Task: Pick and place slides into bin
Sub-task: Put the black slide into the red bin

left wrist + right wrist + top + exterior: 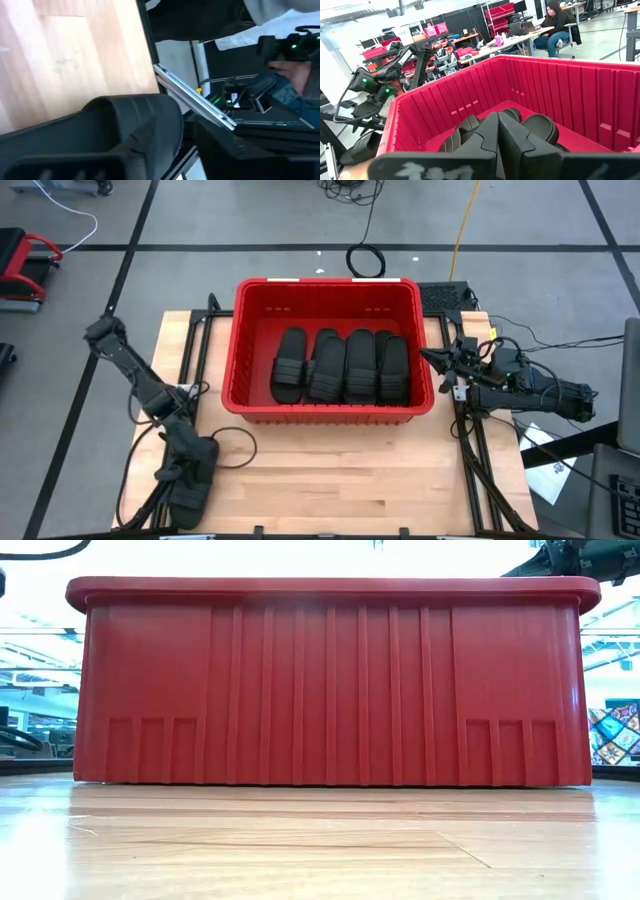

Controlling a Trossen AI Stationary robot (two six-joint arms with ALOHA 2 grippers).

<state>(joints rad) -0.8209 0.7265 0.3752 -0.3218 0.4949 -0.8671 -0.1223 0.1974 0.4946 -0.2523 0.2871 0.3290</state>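
The red bin (pixel 325 288) stands at the middle of the wooden table, and its near wall (pixel 330 680) fills the low view. Several black slides (pixel 345 368) lie side by side, soles down, on its floor. One more slide (pixel 195 485) lies flat on the table near the left front corner, and its ribbed strap (pixel 130 125) shows close up in the left wrist view. My left gripper (pixel 183 458) hovers well above this slide. My right gripper (pixel 434 358) is shut and held level just outside the bin's right rim, pointing over the slides (pixel 540 127).
Bare wood (pixel 340 470) lies between the bin and the table's near edge. Black frame rails and cables (pixel 470 450) run along both table sides. A person (pixel 557 25) sits at a desk far off in the room beyond.
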